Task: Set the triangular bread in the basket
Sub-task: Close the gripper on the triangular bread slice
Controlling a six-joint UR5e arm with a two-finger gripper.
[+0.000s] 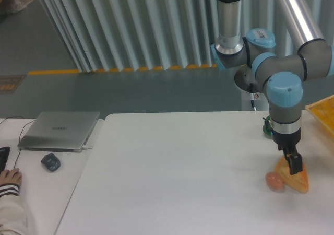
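end effector (pixel 294 164) low over triangular bread (pixel 295 179) near table (pixel 177 172) right edge, grip state unclear, egg (pixel 274 181) touching bread's left, basket (pixel 323 112) corner far right

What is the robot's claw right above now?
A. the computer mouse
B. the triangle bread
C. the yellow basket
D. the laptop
B: the gripper hangs over the upper part of the triangular bread at the table's right side, with the little egg next to it; the laptop and mouse lie far off to the left.
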